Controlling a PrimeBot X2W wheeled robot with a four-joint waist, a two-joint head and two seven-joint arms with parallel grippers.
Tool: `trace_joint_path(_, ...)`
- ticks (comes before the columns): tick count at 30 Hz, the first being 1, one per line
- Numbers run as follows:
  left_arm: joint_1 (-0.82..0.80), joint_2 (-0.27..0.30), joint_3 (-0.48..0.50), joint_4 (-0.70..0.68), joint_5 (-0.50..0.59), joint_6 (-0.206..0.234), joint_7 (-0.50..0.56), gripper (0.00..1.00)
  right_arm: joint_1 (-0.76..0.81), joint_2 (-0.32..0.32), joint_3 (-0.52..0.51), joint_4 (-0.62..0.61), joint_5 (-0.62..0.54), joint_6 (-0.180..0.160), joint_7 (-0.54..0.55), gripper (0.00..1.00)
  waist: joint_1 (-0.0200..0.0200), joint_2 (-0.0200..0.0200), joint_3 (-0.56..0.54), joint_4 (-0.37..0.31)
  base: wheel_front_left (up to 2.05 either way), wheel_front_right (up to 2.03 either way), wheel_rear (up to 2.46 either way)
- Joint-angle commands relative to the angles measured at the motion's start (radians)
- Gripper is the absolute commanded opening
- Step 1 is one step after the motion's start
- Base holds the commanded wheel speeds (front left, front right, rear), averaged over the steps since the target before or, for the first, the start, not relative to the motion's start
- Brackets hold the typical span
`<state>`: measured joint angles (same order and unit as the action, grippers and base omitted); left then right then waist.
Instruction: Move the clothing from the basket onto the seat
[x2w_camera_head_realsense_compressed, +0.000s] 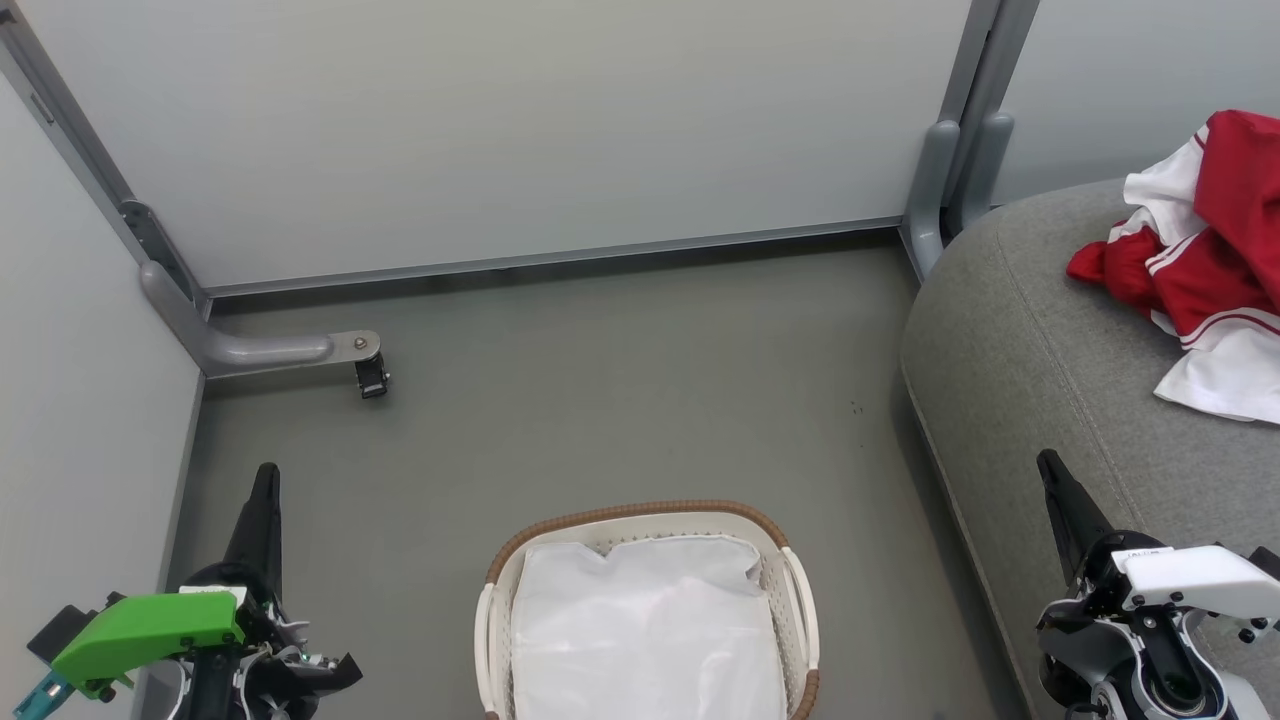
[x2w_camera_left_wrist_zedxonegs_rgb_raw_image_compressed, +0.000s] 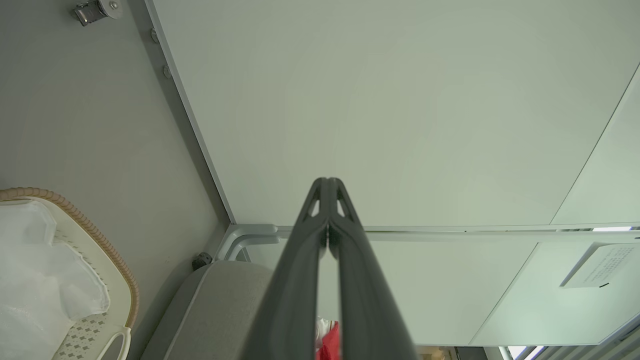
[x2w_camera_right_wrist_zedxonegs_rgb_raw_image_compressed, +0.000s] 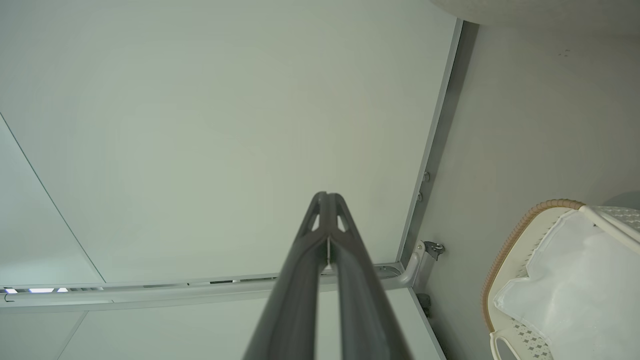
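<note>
Clothing (x2w_camera_head_realsense_compressed: 1205, 240) lay toward the seat's (x2w_camera_head_realsense_compressed: 1020, 340) far edge; the basket (x2w_camera_head_realsense_compressed: 640, 512) held its liner (x2w_camera_head_realsense_compressed: 645, 620); left claw (x2w_camera_head_realsense_compressed: 267, 472) and right claw (x2w_camera_head_realsense_compressed: 1046, 460) were closed, empty.

The clothing (x2w_camera_head_realsense_compressed: 1212, 265) lies on the seat (x2w_camera_head_realsense_compressed: 1020, 350), right of the basket (x2w_camera_head_realsense_compressed: 640, 510) on the floor (x2w_camera_head_realsense_compressed: 600, 400)

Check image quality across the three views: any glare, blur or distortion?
Head view: soft even light, no hard shadows, sharp; the white liner in the basket is nearly washed out. Left wrist view: wide-angle stretch toward the edges, left gripper soft near the lens. Right wrist view: same stretch, right gripper soft, light strip blown out.
</note>
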<state>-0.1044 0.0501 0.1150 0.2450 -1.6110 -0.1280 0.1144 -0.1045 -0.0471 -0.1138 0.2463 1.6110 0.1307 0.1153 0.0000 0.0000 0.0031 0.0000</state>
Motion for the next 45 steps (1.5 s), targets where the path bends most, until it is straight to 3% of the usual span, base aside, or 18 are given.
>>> trace_joint_path(1, -0.010, 0.000, 0.002, -0.001, -0.003, -0.006, 0.003, 0.00, -0.008, -0.006, -0.002, -0.004, 0.004, 0.000, 0.001, 0.00, 0.0000, 0.0000, 0.000, 0.000, 0.00, 0.00, 0.00)
trace_joint_path(45, -0.010, 0.000, 0.002, -0.001, -0.003, -0.006, 0.003, 0.00, -0.008, -0.006, -0.002, -0.004, 0.004, 0.000, 0.001, 0.00, 0.0000, 0.0000, 0.000, 0.000, 0.00, 0.00, 0.00)
